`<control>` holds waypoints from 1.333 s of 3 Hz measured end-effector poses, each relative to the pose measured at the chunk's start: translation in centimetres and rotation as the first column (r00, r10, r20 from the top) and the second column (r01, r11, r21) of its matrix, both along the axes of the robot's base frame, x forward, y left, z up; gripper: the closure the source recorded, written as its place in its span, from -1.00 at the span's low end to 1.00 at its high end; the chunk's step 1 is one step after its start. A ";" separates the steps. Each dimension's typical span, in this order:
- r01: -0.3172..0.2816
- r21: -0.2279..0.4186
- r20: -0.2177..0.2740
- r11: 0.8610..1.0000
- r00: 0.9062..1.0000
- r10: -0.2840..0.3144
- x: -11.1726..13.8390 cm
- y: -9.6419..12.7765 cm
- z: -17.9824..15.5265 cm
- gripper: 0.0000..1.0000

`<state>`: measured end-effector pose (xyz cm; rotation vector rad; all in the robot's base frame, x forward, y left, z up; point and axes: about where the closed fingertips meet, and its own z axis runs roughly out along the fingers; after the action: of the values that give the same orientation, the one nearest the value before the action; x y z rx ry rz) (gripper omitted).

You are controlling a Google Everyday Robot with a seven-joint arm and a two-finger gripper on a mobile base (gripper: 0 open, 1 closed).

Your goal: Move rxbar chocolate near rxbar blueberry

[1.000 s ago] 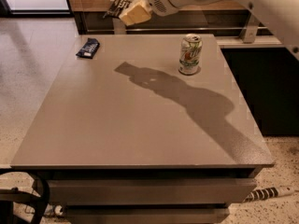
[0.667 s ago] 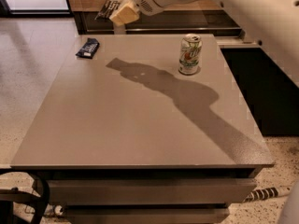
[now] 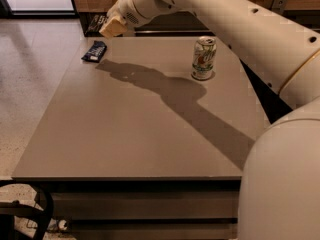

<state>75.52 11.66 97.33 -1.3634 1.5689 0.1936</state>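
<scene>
Jaws closed on the black snack bar (image 3: 95,24), gripper (image 3: 109,27) in the air at the upper left of the frame, dark blue snack bar (image 3: 94,51) flat on the grey table (image 3: 125,134) just below it, soda can (image 3: 203,58) upright toward the upper right, well apart from both bars

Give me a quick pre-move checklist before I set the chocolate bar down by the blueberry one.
1. Bar held: rxbar chocolate sticks out of the gripper, above the far left corner of the table: ok.
2. Target seen: rxbar blueberry lies flat near that corner: ok.
3. Landing spot: bare surface right of the blueberry bar: ok.
4. Obstacles: soda can stands at the far right, off the path: ok.
5. Gripper height over the surface: still well above it.
</scene>
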 end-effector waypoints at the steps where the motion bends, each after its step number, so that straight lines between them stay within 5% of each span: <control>1: -0.002 0.023 -0.061 1.000 0.998 0.004 1.0 1.5 -3.3 1.00; 4: 0.123 0.041 -0.203 0.992 0.973 -0.112 2.7 0.1 -10.9 1.00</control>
<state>78.19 11.76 86.42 -1.2357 1.7939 0.3056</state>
